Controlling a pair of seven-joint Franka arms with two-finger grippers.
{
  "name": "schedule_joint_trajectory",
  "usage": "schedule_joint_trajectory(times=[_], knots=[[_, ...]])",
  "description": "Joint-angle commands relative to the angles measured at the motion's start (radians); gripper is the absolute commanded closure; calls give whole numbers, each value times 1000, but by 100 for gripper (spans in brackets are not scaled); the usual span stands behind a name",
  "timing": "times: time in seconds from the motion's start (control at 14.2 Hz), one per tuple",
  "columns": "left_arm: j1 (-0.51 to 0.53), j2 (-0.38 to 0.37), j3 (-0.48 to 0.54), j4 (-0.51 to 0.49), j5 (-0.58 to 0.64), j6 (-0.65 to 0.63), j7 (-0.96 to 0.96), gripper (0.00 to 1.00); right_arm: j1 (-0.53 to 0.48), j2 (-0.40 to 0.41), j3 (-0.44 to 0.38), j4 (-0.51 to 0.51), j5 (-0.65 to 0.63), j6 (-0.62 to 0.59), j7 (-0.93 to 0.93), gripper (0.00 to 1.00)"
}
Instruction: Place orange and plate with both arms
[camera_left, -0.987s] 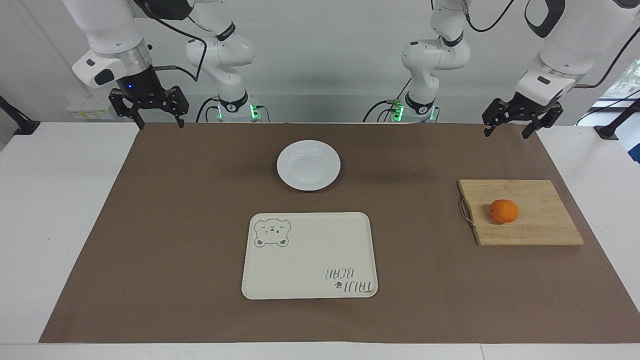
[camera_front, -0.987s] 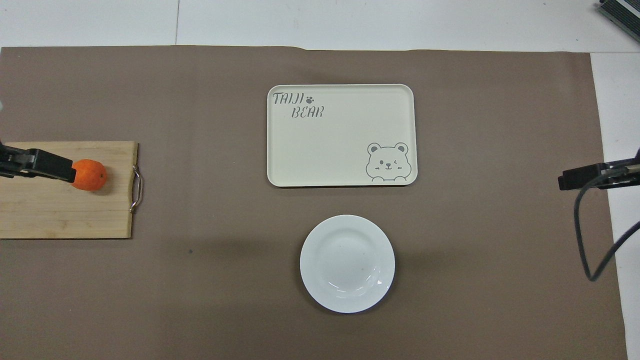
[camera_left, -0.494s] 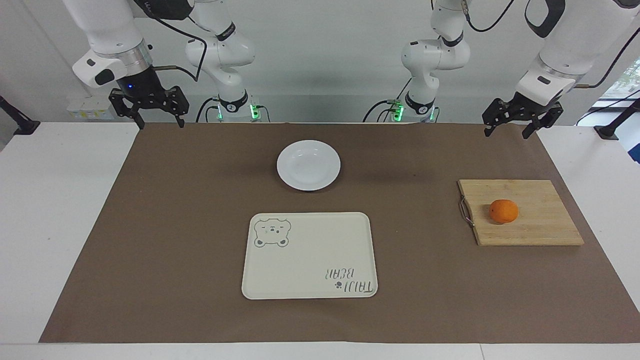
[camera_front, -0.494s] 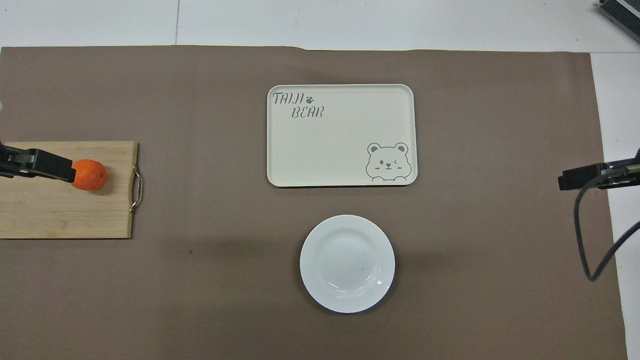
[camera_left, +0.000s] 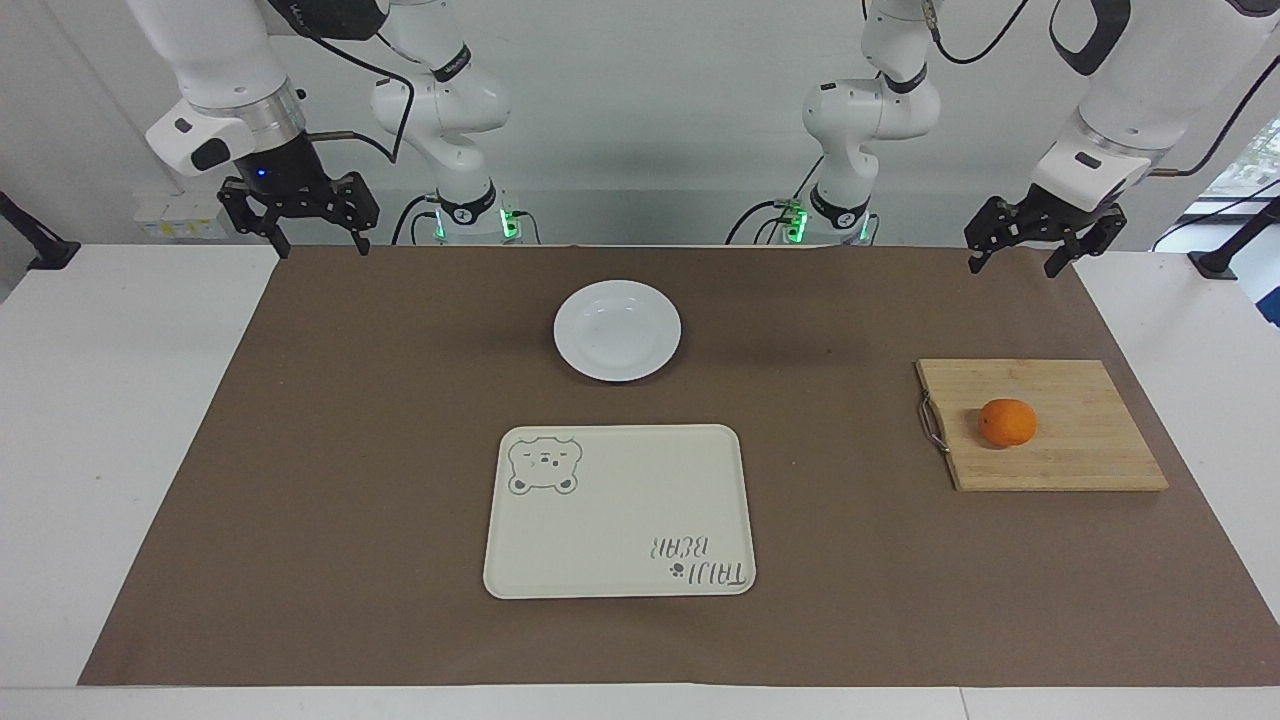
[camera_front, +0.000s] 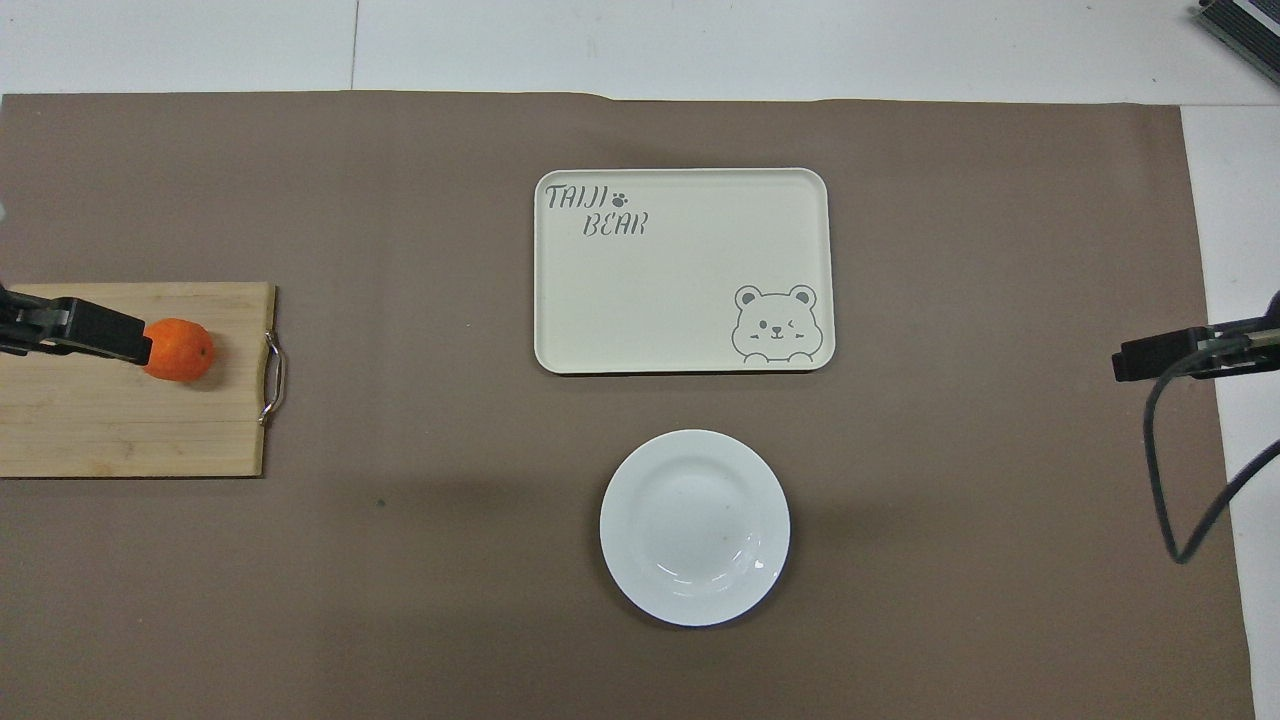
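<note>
Fingers: left gripper (camera_left: 1018, 258) fingers spread apart, nothing between them; right gripper (camera_left: 314, 240) fingers likewise spread, empty.
Left gripper: raised over the middle of the mat's (camera_left: 380, 420) side at the left arm's end, well above the board (camera_left: 1080, 450).
Right gripper: raised over the middle of the mat's side at the right arm's end.
Hidden: overhead view cuts off both grippers at the frame edges; the left one's tip overlaps the orange's (camera_front: 180, 349) edge there, yet the facing view shows them well apart.
Orange: rests on the wooden board, near its handle (camera_left: 931, 424).
Plate (camera_left: 617, 330): on the mat, nearer to the robots than the tray (camera_left: 620, 511), apart from it.
Change: nothing on the table has shifted; both arms hold as before.
</note>
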Motion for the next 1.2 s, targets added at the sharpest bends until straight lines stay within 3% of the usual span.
schedule_joint_trajectory(times=[0.0, 0.78, 1.13], knots=[[-4, -11, 6, -7, 4, -6, 3, 0, 0, -11, -1, -7, 3, -5, -17, 0], [7, -14, 9, -10, 4, -3, 8, 0, 1, -6, -1, 1, 4, 1, -18, 0], [8, -28, 13, -67, 4, 35, 15, 0, -9, -5, -7, -1, 3, 1, -18, 0]])
